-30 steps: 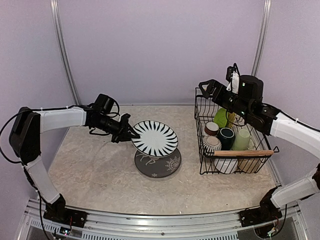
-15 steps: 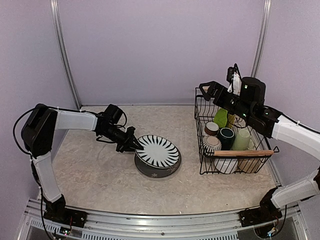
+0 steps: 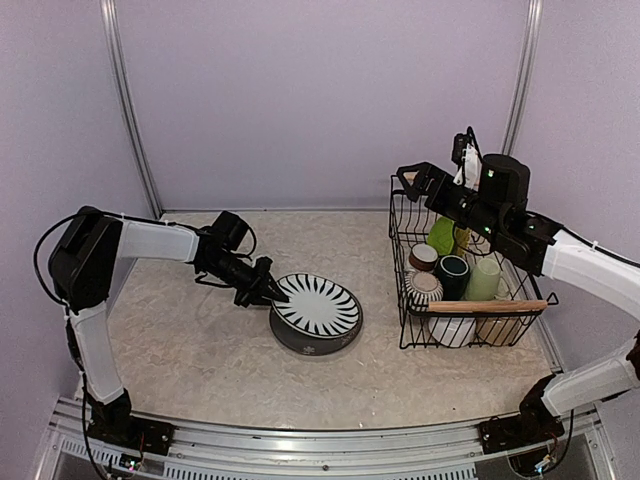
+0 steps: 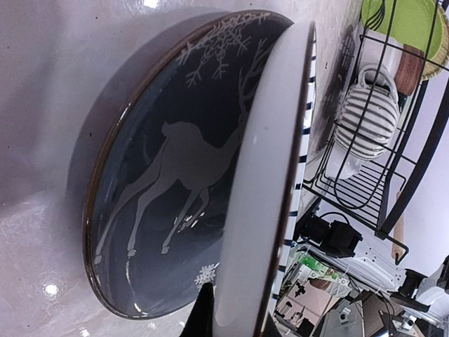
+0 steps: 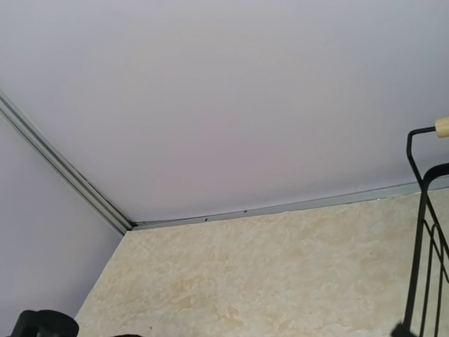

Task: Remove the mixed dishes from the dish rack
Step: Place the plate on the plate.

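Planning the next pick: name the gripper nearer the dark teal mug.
Right. The right gripper hovers by the dish rack's far corner, behind the dark teal mug; the left gripper grips the striped plate, left of the rack.

Beige marbled table [image 3: 190, 350], dark patterned plate [image 3: 310, 347] near centre, black wire dish rack [image 3: 487, 306] at right

The dark grey round plate with a pale deer [image 3: 312, 346] is mostly covered in the top view by the black-and-white striped plate [image 3: 318, 304]; only its near crescent is seen. In the left wrist view the striped plate is cut off by the lower edge. Of the left gripper [image 4: 231, 328], only dark slivers of fingers [image 4: 202, 317] are shown on either side of the rim. The white bowls [image 3: 452, 330] are screened by the wires and near wooden handle [image 3: 487, 306] of the black wire dish rack [image 3: 400, 260]. In the right wrist view the rack is cropped at the right edge. Of the right gripper [image 3: 412, 178], it cannot be told how the jaws stand.
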Tool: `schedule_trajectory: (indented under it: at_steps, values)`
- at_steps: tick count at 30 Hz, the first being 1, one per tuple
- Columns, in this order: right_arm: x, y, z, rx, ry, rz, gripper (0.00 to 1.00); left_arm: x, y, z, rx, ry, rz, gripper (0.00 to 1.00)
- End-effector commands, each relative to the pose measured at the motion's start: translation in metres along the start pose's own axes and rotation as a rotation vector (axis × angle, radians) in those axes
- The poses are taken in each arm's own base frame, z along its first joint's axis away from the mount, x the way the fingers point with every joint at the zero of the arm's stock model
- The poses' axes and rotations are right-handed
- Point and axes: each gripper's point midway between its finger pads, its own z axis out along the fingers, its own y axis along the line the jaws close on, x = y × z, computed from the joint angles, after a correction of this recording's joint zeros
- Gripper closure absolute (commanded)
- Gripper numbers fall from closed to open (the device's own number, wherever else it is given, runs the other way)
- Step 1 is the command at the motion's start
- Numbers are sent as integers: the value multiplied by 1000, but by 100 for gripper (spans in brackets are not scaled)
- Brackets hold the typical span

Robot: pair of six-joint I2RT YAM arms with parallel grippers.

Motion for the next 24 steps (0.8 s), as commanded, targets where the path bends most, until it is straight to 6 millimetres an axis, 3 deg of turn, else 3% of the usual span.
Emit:
schedule_trajectory:
  at_steps: [1, 6, 15, 24]
  values:
    - [4, -2, 1, 0, 6, -16, 0, -2, -19, 0, 39, 11, 39, 88]
    - [4, -3, 0, -1, 6, -16, 0, -4, -12, -1, -17, -6, 38, 82]
    - [3, -3, -1, 2, 4, -16, 0, -6, -2, -1, -87, -18, 36, 49]
    - [8, -13, 2, 53, 21, -40, 0, -9, 4, -5, -144, -56, 59, 24]
